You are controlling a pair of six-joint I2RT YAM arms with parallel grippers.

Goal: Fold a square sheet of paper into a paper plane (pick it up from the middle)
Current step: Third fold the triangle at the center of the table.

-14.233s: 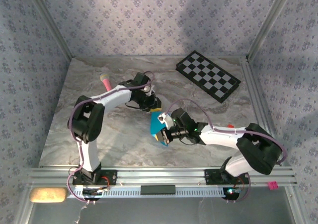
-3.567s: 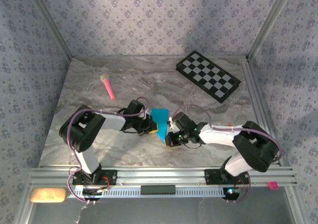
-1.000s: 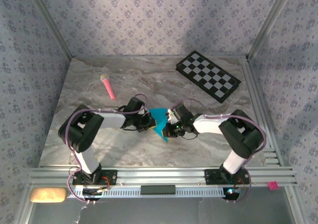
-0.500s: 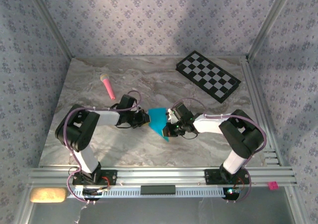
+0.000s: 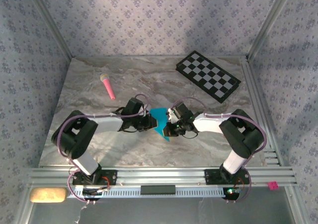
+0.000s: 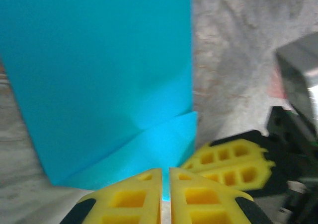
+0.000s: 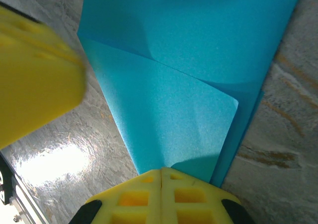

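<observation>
The square sheet of paper (image 5: 159,116), bright cyan and folded with diagonal flaps into a shape tapering to a near point, sits mid-table between both grippers. My left gripper (image 5: 150,123) meets its left side. In the left wrist view its fingertips (image 6: 165,170) are nearly together, with the edge of the paper (image 6: 99,60) in the slit. My right gripper (image 5: 168,128) is at the paper's right near corner. In the right wrist view its jaws (image 7: 161,170) are shut on the tip of the paper (image 7: 189,35). The yellow fingers (image 6: 228,164) of the other gripper show close by.
A black-and-white checkered board (image 5: 208,76) lies at the back right. A pink stick (image 5: 108,86) lies at the back left. Metal rails (image 5: 159,174) run along the near edge and the right side. Patterned walls close in the table.
Half a second ago my left gripper had drawn back to the left, off the paper; now it is back at the paper's left edge. The right gripper has held its place.
</observation>
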